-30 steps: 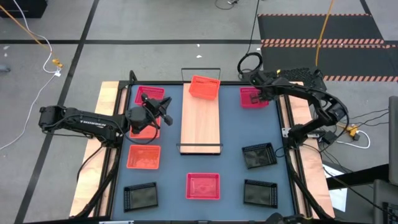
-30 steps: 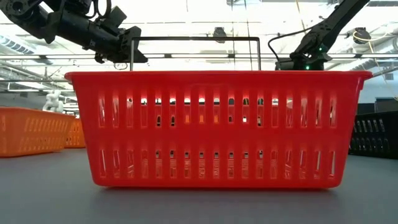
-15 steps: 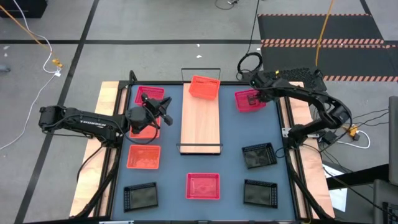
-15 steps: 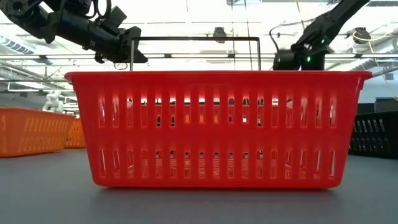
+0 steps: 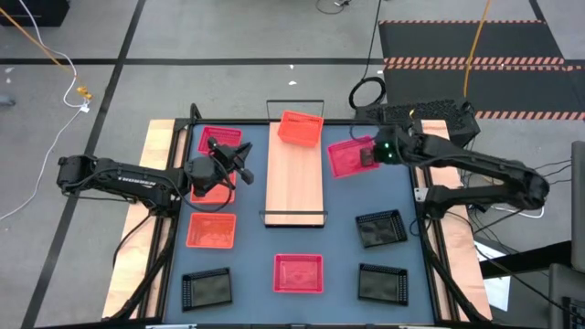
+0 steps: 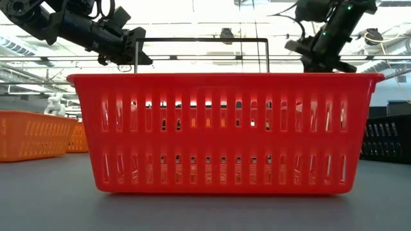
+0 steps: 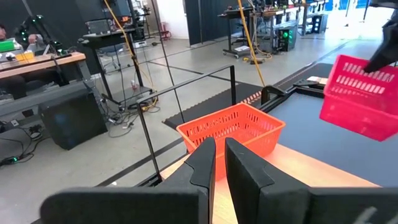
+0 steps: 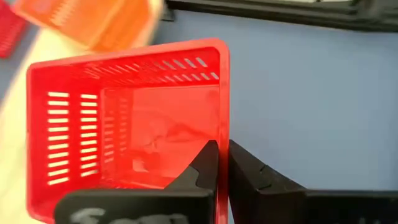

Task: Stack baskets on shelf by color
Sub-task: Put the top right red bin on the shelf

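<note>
The light-wood shelf [image 5: 295,183] lies mid-table with an orange basket [image 5: 300,128] on its far end, also seen in the left wrist view as the orange basket [image 7: 231,127]. My right gripper [image 8: 221,163] is shut on a pink-red basket [image 5: 347,155] just right of the shelf. My left gripper [image 7: 219,158] hovers shut left of the shelf, holding nothing. Another pink-red basket [image 6: 225,131] fills the low view. My right gripper pinches the pink-red basket's side wall at the rim [image 8: 222,127], on the side toward the table's right edge, one finger inside and one outside. The fingers slant down from the right. The basket [image 7: 364,93] hangs tilted, clear of the table.
On the blue tabletop stand a pink-red basket [image 5: 219,142] and orange baskets [image 5: 211,230] at the left. Black baskets [image 5: 207,288] [image 5: 380,228] [image 5: 381,281] and a pink-red one [image 5: 299,272] stand nearer. The shelf's black wire frame [image 5: 294,108] rises at its far end.
My right gripper has carried the pink-red basket from the far right corner toward the shelf, a little nearer and up. The basket now hangs tilted and clear of the table.
</note>
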Robot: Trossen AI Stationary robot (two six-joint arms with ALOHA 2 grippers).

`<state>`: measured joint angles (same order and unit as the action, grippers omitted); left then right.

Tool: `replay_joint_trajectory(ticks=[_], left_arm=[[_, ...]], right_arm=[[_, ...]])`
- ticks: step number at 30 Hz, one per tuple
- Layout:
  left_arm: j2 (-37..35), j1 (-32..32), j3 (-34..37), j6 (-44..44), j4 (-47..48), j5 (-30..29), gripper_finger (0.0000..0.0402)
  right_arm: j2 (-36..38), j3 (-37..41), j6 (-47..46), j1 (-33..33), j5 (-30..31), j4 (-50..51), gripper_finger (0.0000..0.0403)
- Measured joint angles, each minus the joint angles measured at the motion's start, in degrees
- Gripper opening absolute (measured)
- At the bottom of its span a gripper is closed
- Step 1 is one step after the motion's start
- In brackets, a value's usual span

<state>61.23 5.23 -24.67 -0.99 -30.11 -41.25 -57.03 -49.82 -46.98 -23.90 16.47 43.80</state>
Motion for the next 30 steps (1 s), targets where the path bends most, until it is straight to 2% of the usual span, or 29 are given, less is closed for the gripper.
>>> replay_joint_trajectory(ticks=[4, 8, 14, 21, 30], left_arm=[[0.01, 0.0, 0.0, 0.55, -0.05, 0.0, 0.0037], [0.0, 0.0, 0.0, 0.7, -0.99, -0.01, 0.0037], [0.0, -0.02, 0.0, 0.07, -1.03, 0.0, 0.0037], [0.02, -0.11, 0.0, 0.02, 0.44, 0.0, 0.0037], [0.0, -0.11, 0.0, 0.18, 0.37, 0.26, 0.0037]], right_arm=[[-3.75, 0.0, -3.22, 5.52, 1.55, -6.4, 0.0009], [-11.07, 0.0, -5.6, 10.4, 4.76, -18.24, 0.0009], [-22.92, 0.0, -9.13, 12.41, 4.27, -35.71, 0.0009], [-29.92, 0.0, -14.13, 11.44, -0.04, -41.94, 0.0012], [-30.89, 0.0, -14.86, 11.51, -0.09, -46.43, 0.0013]])
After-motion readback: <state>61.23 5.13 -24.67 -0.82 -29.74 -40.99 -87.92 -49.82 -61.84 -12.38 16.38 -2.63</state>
